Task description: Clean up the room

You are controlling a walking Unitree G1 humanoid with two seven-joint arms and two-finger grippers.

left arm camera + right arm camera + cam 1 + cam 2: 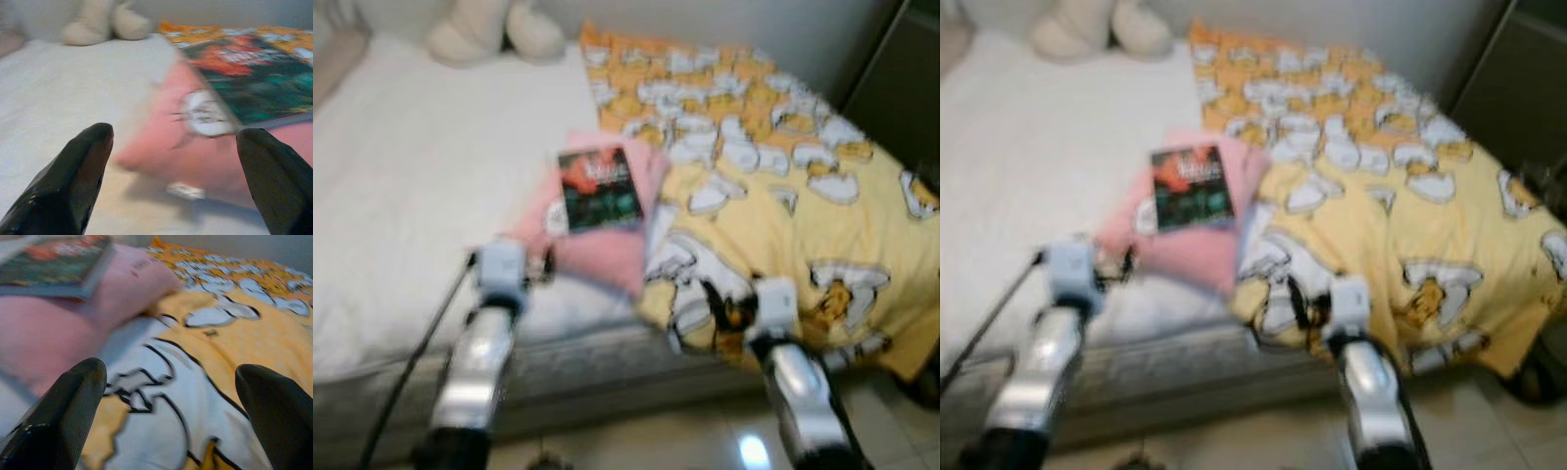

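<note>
On the bed (pixel 421 196), seen through the blurred head views, a pink pillow (pixel 597 245) lies near the front edge with a dark book (pixel 599 189) resting flat on top; a yellow cartoon-print blanket (pixel 783 225) covers the bed's right half and spills over its front edge, and a cream plush toy (pixel 494 27) sits at the far wall. Both silver arms reach forward, the left gripper (pixel 504 266) just beside the pillow's left end, the right gripper (pixel 744 308) over the blanket's near edge. In the left wrist view, the left gripper's fingers (pixel 73 176) stand wide apart, with the pillow and the book's near corner between and beyond them, and bare white sheet on the open side. In the right wrist view, the right gripper's fingers (pixel 68 411) are likewise spread, pointing across the blanket's folds with the pillow and book off to one side. The likely trouble: the book is loose on a soft pillow, so any push or lift at the pillow could tip it off, and it could slide over the front edge to the tiled floor (pixel 705 431). The blanket's overhang might also drag if caught. Open room lies on the white sheet to the left; the right side is crowded with folds.
</note>
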